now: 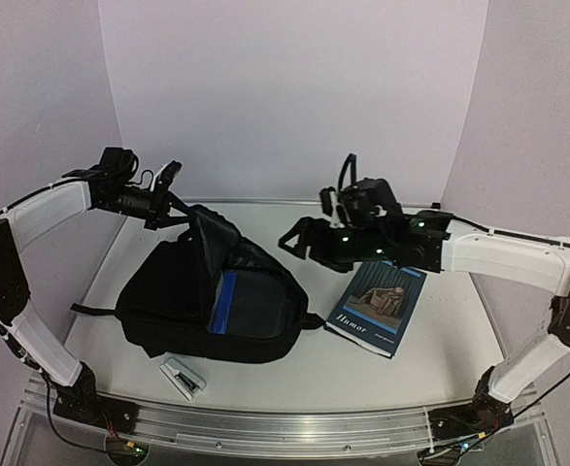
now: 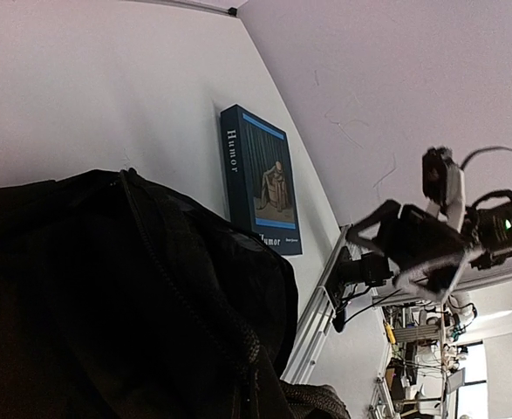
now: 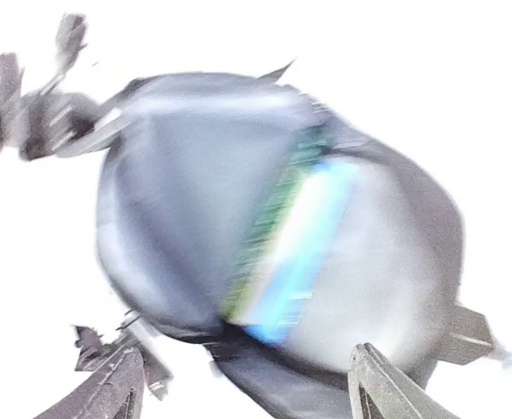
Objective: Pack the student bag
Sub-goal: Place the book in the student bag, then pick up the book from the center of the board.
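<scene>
**A:** Under the left pincer (image 1: 175, 206), what lies there?

**B:** The student bag (image 1: 255, 311): black woven fabric, slumped and rounded, with a blue strip along its opened mouth. That pincer is pressed together on the flap's edge and holds it up in a peak.

**A:** And the right pincer (image 1: 292, 241)?

**B:** Spread wide and pinching nothing, just beside the bag's top. The raised flap stands between the two pincers. Its own view is blurred.

**A:** What else is near?

**B:** A glossy blue book (image 1: 382, 301) lies flat beneath the right pincer's wrist. A small pale flat item (image 1: 183, 377) sits on the smooth white table (image 1: 430, 359), nearer the bases than the left pincer.
</scene>
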Robot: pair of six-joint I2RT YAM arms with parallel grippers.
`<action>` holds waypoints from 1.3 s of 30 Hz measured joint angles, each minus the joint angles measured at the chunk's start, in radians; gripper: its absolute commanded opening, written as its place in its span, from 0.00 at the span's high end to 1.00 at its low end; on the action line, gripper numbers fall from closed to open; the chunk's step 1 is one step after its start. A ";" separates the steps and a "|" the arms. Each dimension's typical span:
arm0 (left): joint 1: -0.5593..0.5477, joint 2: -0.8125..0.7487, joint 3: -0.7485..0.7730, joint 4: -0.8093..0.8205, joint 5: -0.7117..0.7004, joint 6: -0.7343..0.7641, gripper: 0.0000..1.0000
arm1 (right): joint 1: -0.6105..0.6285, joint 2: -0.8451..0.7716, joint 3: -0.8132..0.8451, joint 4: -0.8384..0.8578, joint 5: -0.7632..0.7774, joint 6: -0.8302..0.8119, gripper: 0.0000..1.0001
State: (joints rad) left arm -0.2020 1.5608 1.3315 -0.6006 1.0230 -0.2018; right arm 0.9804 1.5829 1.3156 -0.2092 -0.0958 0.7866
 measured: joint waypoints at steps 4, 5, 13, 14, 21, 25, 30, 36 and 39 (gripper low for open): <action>0.000 0.002 0.000 -0.001 -0.009 0.021 1.00 | -0.186 -0.124 -0.173 -0.054 0.004 0.012 0.11; 0.000 0.003 -0.001 -0.001 -0.010 0.023 1.00 | -0.236 -0.151 -0.220 -0.068 0.007 0.013 0.11; 0.000 0.004 -0.020 0.000 -0.018 0.037 1.00 | -0.543 -0.326 -0.501 -0.133 -0.056 0.021 0.09; 0.000 0.004 -0.020 0.000 -0.021 0.040 1.00 | -0.582 -0.342 -0.523 -0.137 -0.062 0.020 0.08; 0.000 0.003 -0.035 0.007 -0.024 0.044 1.00 | -0.752 -0.419 -0.638 -0.140 -0.114 -0.001 0.08; 0.000 0.003 -0.036 0.008 -0.023 0.044 1.00 | -0.783 -0.425 -0.690 -0.129 -0.132 -0.005 0.11; 0.000 0.003 -0.036 0.008 -0.023 0.044 1.00 | -0.790 -0.425 -0.737 -0.089 -0.149 -0.001 0.28; 0.000 0.003 -0.038 0.008 -0.021 0.044 1.00 | -0.790 -0.379 -0.782 0.039 -0.187 0.010 0.46; 0.000 0.002 -0.039 0.008 -0.020 0.044 1.00 | -0.790 -0.338 -0.799 0.096 -0.205 0.020 0.53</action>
State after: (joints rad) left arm -0.2016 1.5624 1.2930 -0.5926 1.0026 -0.1581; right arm 0.1902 1.2444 0.5163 -0.1131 -0.3004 0.8067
